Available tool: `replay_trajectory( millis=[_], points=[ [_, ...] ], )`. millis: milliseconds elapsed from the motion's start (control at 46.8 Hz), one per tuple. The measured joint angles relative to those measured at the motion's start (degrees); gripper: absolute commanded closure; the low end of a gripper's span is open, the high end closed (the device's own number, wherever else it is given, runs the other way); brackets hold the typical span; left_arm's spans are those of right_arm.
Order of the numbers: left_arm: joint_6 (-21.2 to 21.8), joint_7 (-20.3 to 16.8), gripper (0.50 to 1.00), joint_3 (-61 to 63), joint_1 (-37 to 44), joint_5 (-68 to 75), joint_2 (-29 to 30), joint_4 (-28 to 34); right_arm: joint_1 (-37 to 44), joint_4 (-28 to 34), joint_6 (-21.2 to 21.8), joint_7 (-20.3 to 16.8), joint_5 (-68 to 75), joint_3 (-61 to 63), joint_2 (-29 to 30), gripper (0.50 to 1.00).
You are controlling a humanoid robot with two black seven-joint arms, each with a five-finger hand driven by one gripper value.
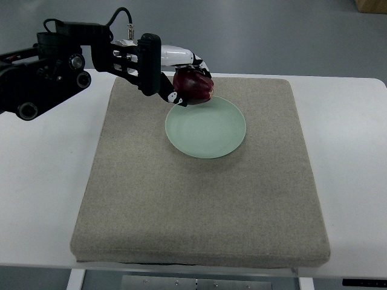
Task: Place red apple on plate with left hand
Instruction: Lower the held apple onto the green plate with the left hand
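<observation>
Fingers of left hand [181, 75] curled round red apple [193, 84] (over plate [208, 130] far rim).

Rough woven mat [199, 205]; glossy plate [208, 133]

A white table [354, 181] carries a grey-beige fabric mat [199, 199], on which a pale green plate [208, 136] lies.

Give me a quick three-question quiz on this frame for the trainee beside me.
1. True or false: the red apple lies free on the plate.
2. Which hand holds the apple: A left, B right, C neither?
3. What does the plate rest on?

Key: 1 false, the left hand grips it at the plate's far-left rim. 2 A. 3 the beige mat on the white table.
</observation>
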Motion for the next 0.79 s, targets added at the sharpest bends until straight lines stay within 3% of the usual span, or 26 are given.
replay_trajectory(
  millis=[278, 619, 726, 790],
  points=[
    [1.83, 0.09, 1.0, 2.6, 2.65, 4.46, -5.27, 4.95, 0.03, 0.01, 0.0, 0.0, 0.0, 0.0, 0.0, 0.568],
    [3.03, 0.08, 1.0, 3.67, 4.62, 4.85, -6.62, 6.94, 0.04, 0.01, 0.0, 0.0, 0.0, 0.0, 0.0, 0.568],
    [3.04, 0.08, 0.939, 3.67, 5.12, 4.86, -6.73, 7.1, 0.03, 0.01, 0.0, 0.0, 0.0, 0.0, 0.0, 0.568],
    [3.08, 0.08, 0.823, 3.67, 5.15, 4.77, -6.79, 7.11, 0.01, 0.01, 0.0, 0.0, 0.0, 0.0, 0.0, 0.568]
  ],
)
